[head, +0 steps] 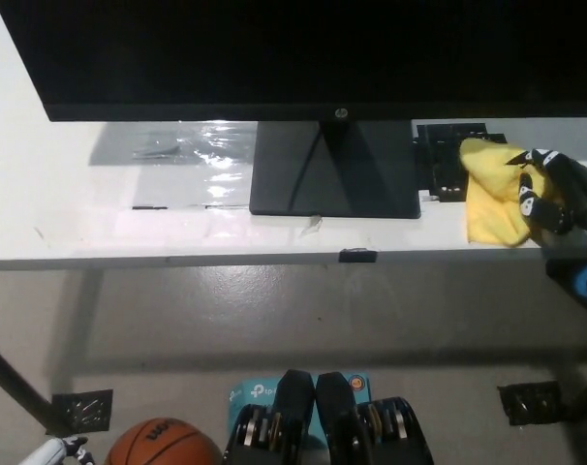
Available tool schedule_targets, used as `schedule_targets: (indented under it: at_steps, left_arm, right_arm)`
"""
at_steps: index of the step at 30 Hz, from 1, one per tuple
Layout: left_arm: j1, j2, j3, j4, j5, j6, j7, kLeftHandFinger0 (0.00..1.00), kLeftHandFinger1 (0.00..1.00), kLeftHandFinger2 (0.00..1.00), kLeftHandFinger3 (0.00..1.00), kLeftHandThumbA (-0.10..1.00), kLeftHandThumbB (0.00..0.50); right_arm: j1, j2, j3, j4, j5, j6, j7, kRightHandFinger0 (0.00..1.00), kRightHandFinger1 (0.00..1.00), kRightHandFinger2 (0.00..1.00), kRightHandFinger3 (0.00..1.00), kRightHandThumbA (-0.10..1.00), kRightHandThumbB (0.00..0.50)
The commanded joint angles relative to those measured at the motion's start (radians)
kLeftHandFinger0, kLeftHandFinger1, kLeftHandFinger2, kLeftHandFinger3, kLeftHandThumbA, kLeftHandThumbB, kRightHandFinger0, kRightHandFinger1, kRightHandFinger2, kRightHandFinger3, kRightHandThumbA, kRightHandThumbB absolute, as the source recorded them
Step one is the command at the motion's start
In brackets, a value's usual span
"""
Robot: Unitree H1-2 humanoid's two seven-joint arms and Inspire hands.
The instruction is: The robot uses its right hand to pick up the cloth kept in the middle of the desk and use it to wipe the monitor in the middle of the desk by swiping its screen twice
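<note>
Head view shows me the black right hand (555,199) clutching the yellow cloth (494,194) over the desk (71,223), right of the monitor's stand. Monitor stand (334,170) and plastic sheet (182,155) lie left. Of the white left hand (53,451), the fingers I cannot judge.

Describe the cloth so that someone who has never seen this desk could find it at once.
Start from the big black monitor on the white desk and follow its lower edge toward the right end of the desk. There, right of the monitor's black stand, lies a crumpled cloth gripped by the black right robot hand. It is the only bright yellow thing among black and white neighbours.
</note>
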Motion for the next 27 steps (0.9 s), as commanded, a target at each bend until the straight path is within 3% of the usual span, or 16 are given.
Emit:
schedule_targets:
  at_steps: [1, 5, 7, 17, 20, 22, 23, 24, 25, 27]
  left_arm:
    - [0.014, 0.017, 0.015, -0.029, 0.005, 0.004, -0.003, 0.98, 1.00, 1.00, 0.87, 0.27, 0.256]
    - [0.013, 0.017, 0.014, -0.029, 0.012, 0.003, -0.002, 0.98, 1.00, 1.00, 0.86, 0.27, 0.253]
    - [0.014, 0.017, 0.016, -0.028, 0.009, -0.006, -0.002, 0.97, 1.00, 1.00, 0.86, 0.27, 0.254]
    - [0.015, 0.024, 0.017, -0.031, 0.008, -0.007, -0.010, 0.98, 1.00, 1.00, 0.88, 0.27, 0.261]
    - [0.018, 0.022, 0.022, -0.034, 0.001, -0.009, -0.009, 0.96, 1.00, 1.00, 0.86, 0.27, 0.270]
    - [0.019, 0.022, 0.023, -0.034, 0.002, -0.013, -0.007, 0.95, 1.00, 0.98, 0.85, 0.27, 0.274]
    - [0.022, 0.023, 0.027, -0.032, -0.001, -0.013, -0.006, 0.95, 1.00, 0.98, 0.85, 0.27, 0.274]
    - [0.024, 0.023, 0.030, -0.039, 0.000, 0.001, -0.008, 0.96, 1.00, 0.98, 0.85, 0.28, 0.279]
    - [0.025, 0.022, 0.032, -0.040, -0.001, -0.004, -0.007, 0.96, 1.00, 0.98, 0.85, 0.28, 0.280]
    - [0.026, 0.022, 0.033, -0.038, -0.002, -0.009, -0.007, 0.96, 1.00, 0.98, 0.84, 0.28, 0.280]
  right_arm:
    - [-0.016, 0.007, -0.002, -0.017, -0.021, -0.112, -0.100, 0.00, 0.18, 0.44, 0.19, -0.10, 0.000]
    - [-0.013, 0.020, -0.002, -0.015, -0.037, -0.128, -0.146, 0.00, 0.23, 0.51, 0.18, -0.10, 0.000]
    - [-0.016, 0.022, 0.004, 0.012, -0.061, -0.170, -0.197, 0.00, 0.21, 0.48, 0.19, -0.10, 0.000]
    - [0.017, 0.031, 0.008, 0.004, -0.104, -0.131, -0.248, 0.00, 0.16, 0.42, 0.17, -0.10, 0.000]
    - [0.034, 0.050, -0.012, 0.006, -0.100, -0.124, -0.294, 0.00, 0.06, 0.33, 0.15, -0.10, 0.000]
    - [0.053, 0.079, -0.057, -0.030, -0.054, -0.075, -0.298, 0.00, 0.04, 0.34, 0.05, -0.10, 0.000]
    - [0.055, 0.100, -0.082, -0.036, -0.026, -0.059, -0.293, 0.00, 0.04, 0.36, 0.04, -0.10, 0.000]
    - [0.070, 0.162, -0.180, -0.090, 0.101, 0.037, -0.261, 0.00, 0.09, 0.40, 0.03, -0.10, 0.000]
    - [0.078, 0.191, -0.227, -0.114, 0.142, 0.062, -0.264, 0.00, 0.15, 0.46, 0.03, -0.10, 0.000]
    - [0.081, 0.223, -0.281, -0.127, 0.173, 0.061, -0.268, 0.00, 0.15, 0.47, 0.02, -0.10, 0.000]
